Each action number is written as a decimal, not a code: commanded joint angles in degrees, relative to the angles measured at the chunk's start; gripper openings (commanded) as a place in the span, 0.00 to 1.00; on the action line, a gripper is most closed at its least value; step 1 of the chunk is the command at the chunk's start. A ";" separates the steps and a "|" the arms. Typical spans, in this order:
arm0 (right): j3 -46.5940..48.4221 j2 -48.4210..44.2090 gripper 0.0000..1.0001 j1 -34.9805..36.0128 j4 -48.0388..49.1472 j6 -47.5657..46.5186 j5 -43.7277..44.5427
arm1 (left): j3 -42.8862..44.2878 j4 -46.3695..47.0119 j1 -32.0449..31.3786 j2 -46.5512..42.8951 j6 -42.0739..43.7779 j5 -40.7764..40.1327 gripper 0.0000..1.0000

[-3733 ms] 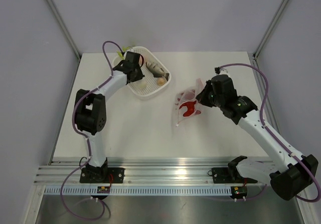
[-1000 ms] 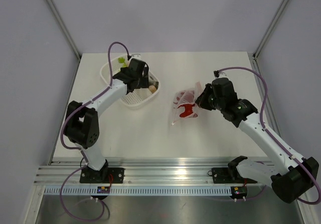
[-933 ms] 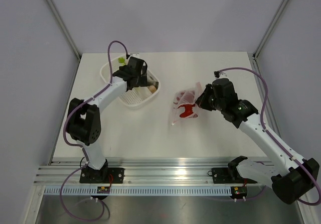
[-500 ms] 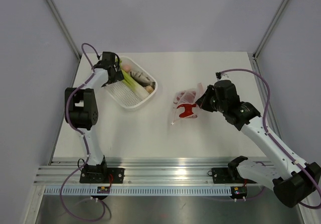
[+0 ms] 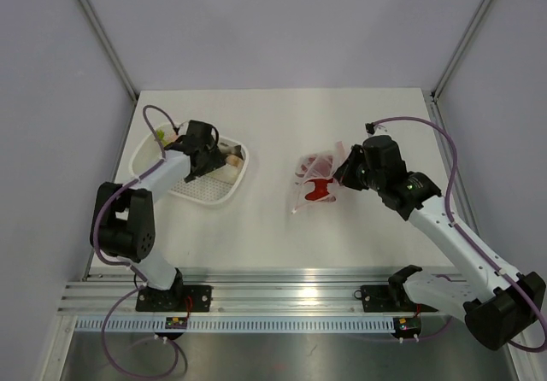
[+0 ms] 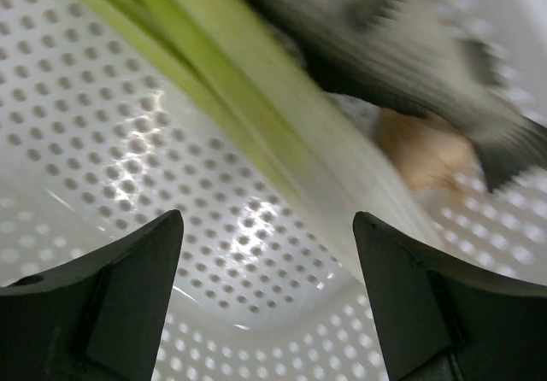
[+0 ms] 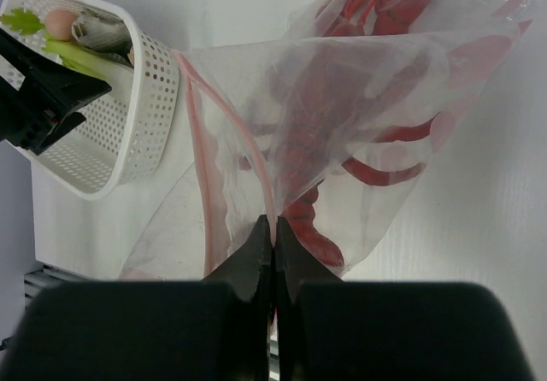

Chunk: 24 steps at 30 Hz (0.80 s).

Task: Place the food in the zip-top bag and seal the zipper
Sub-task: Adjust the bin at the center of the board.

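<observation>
White desk [image 5: 273, 236] is seen between pale walls, with a white perforated basket [image 5: 205, 198] at the left of the top view and the zip-top bag [image 5: 318, 169] right of centre, well apart from it. The bag is laid with its long axis on a diagonal, from lower left to upper right of that view. The red lobster [image 7: 342, 99] is seen inside it, stretched from lower centre to upper right of the right wrist view. The zipper [image 7: 203, 184] is seen as a pink strip running from beside the basket down to the bottom of that view. The right fingers [image 7: 256, 257] are clenched together on the bag's edge next to the strip. The left fingers [image 6: 111, 287] are spread wide over the basket's floor, with nothing grasped. In the basket, the green leafy vegetable [image 6: 256, 116] is laid from upper left to lower right of the left wrist view. The grey fish [image 6: 427, 65] lies at its upper right, tail toward the right edge, with a peach piece [image 6: 423, 150] just under it.
</observation>
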 commanded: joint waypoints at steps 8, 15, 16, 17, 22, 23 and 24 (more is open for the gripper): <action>1.08 0.20 0.01 -0.23 3.14 0.25 -1.56 | 8.75 -6.07 -12.97 -0.40 9.52 -2.40 0.82; 1.08 -0.24 0.01 -0.23 2.27 0.16 -1.56 | 12.79 -1.15 -12.88 4.34 11.37 4.02 0.75; 0.99 -0.50 0.01 -0.23 2.00 0.16 -1.47 | 13.66 -0.45 -12.88 5.05 11.54 4.28 0.74; 0.91 -0.76 0.01 -0.23 2.00 0.16 -1.39 | 14.54 -0.35 -12.80 6.01 11.63 5.06 0.71; 0.29 -1.29 0.01 -0.23 1.47 0.25 -0.77 | 18.76 5.69 -11.48 11.54 9.53 12.70 0.66; 0.29 -1.29 0.01 -0.23 1.30 0.25 -0.77 | 19.82 6.50 -10.61 12.60 9.00 15.50 0.66; 0.29 -1.38 0.01 -0.23 1.12 0.25 -0.68 | 21.04 7.29 -10.25 14.01 8.21 18.14 0.66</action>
